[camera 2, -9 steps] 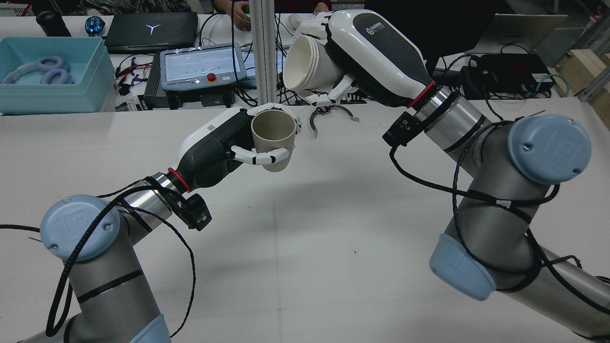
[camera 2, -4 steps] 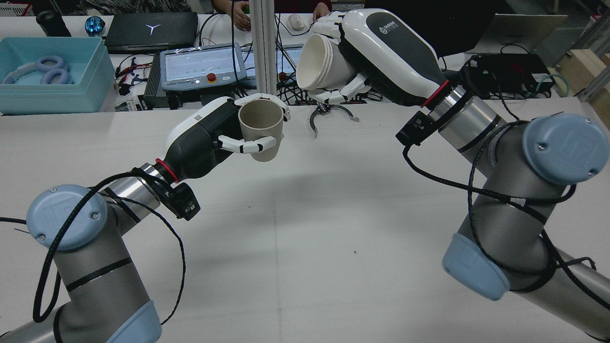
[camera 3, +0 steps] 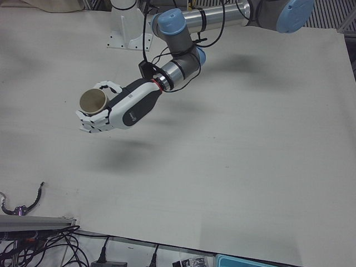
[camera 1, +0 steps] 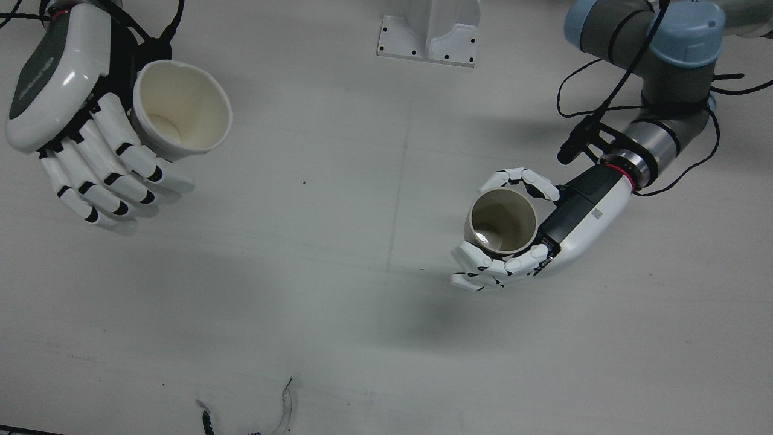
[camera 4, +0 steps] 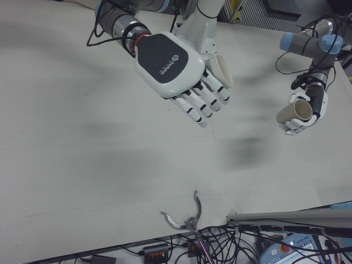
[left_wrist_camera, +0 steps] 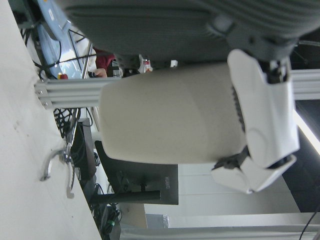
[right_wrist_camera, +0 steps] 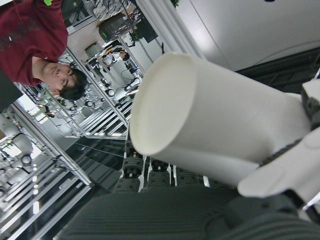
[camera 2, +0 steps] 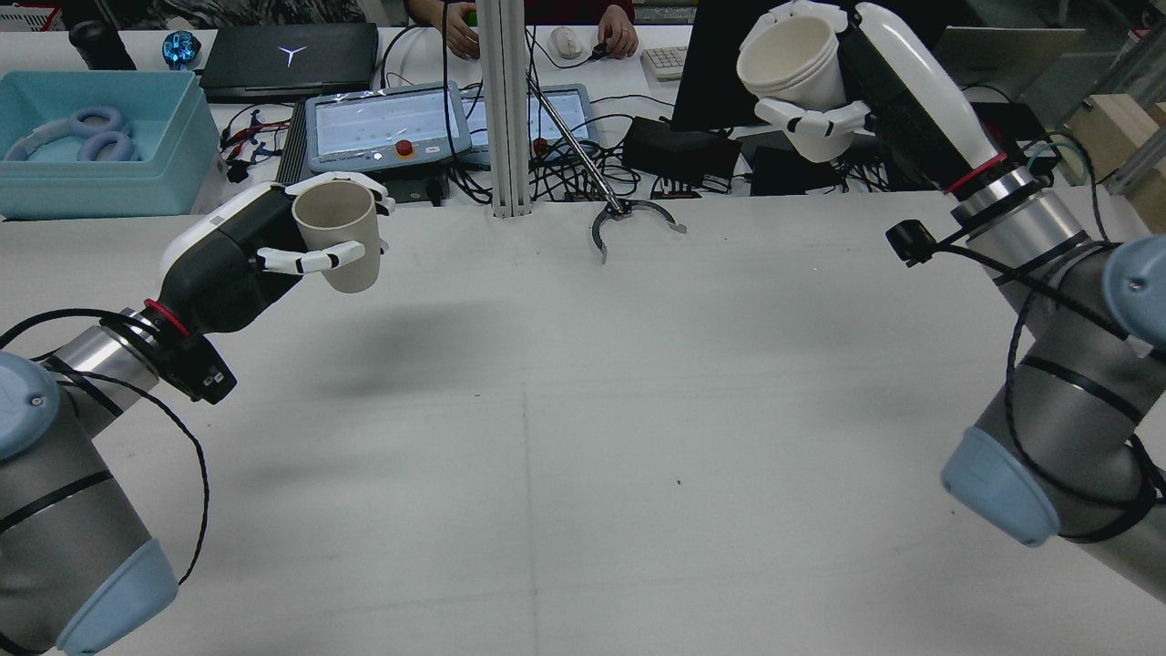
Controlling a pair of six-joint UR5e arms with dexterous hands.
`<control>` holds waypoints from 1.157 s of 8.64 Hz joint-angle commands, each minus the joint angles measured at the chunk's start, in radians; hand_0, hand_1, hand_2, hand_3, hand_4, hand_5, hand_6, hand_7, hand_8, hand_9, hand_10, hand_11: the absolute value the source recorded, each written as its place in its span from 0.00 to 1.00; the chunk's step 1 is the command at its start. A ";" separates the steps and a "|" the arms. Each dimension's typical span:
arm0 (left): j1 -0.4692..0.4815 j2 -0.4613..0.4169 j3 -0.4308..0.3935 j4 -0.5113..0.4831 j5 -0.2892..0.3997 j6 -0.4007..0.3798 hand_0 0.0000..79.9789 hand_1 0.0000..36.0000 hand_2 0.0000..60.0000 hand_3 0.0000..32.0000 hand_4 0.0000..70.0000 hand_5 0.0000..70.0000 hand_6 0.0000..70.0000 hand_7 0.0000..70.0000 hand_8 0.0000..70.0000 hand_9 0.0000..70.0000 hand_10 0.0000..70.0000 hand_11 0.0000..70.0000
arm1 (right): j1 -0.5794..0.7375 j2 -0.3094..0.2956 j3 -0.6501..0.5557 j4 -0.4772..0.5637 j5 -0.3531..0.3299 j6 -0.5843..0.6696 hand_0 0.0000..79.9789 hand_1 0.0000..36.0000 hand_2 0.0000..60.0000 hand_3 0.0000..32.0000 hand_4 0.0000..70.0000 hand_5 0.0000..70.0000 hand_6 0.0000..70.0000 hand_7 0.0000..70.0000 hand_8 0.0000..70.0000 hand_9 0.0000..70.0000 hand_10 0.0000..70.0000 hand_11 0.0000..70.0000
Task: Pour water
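My left hand (camera 2: 239, 264) is shut on a beige cup (camera 2: 335, 233) and holds it upright above the table's left side in the rear view. From above, the beige cup (camera 1: 502, 221) shows a small glint at its bottom. My right hand (camera 2: 888, 87) is shut on a larger white cup (camera 2: 791, 56), raised high at the far right with its mouth up and tilted slightly. In the front view the white cup (camera 1: 181, 112) looks empty inside, and it rests against my right hand (camera 1: 66, 103) with the fingers (camera 1: 121, 175) extended below it. The two cups are far apart.
A black claw-shaped part (camera 2: 634, 219) lies on the table near its far edge, beside an aluminium post (camera 2: 506, 109). Behind the table are a teach pendant (camera 2: 387, 123), a teal bin (camera 2: 91, 150), cables and a person's hands (camera 2: 619, 36).
The arms have swung apart. My left hand carried the beige cup to the left; my right hand moved right, turning the white cup from tipped sideways to mouth-up.
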 commanded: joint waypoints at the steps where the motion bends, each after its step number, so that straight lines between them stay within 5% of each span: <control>1: -0.075 0.270 0.060 -0.246 -0.001 -0.027 0.59 0.78 1.00 0.00 0.33 0.53 0.37 0.57 0.26 0.40 0.35 0.54 | 0.114 -0.206 -0.007 0.004 0.002 0.349 0.28 0.13 0.56 0.00 0.37 0.50 0.56 0.57 0.44 0.60 0.31 0.45; 3: -0.119 0.373 0.173 -0.435 -0.001 -0.022 0.60 0.79 1.00 0.00 0.35 0.52 0.38 0.59 0.29 0.44 0.37 0.56 | 0.247 -0.370 -0.015 0.006 -0.091 0.385 0.22 0.12 0.54 0.00 0.29 0.43 0.51 0.50 0.43 0.60 0.32 0.47; 4: -0.120 0.410 0.279 -0.560 -0.005 -0.021 0.60 0.78 1.00 0.00 0.35 0.51 0.36 0.58 0.28 0.43 0.35 0.53 | 0.287 -0.380 -0.053 0.007 -0.112 0.388 0.20 0.11 0.52 0.00 0.26 0.40 0.49 0.48 0.44 0.60 0.33 0.47; 5: -0.118 0.456 0.368 -0.664 -0.014 -0.008 0.61 0.79 1.00 0.00 0.35 0.49 0.32 0.58 0.28 0.45 0.11 0.18 | 0.309 -0.400 -0.102 0.009 -0.136 0.388 0.18 0.10 0.50 0.00 0.22 0.36 0.46 0.44 0.44 0.60 0.33 0.47; 6: -0.126 0.466 0.469 -0.770 -0.034 -0.005 0.61 0.80 1.00 0.00 0.36 0.46 0.32 0.58 0.31 0.48 0.06 0.10 | 0.312 -0.409 -0.131 0.038 -0.142 0.388 0.17 0.10 0.50 0.00 0.21 0.36 0.46 0.43 0.44 0.61 0.33 0.47; 10: -0.169 0.492 0.675 -0.954 -0.054 0.030 0.59 0.73 1.00 0.00 0.35 0.40 0.29 0.53 0.32 0.51 0.05 0.09 | 0.329 -0.429 -0.162 0.047 -0.144 0.388 0.19 0.11 0.51 0.00 0.22 0.35 0.46 0.43 0.44 0.60 0.32 0.46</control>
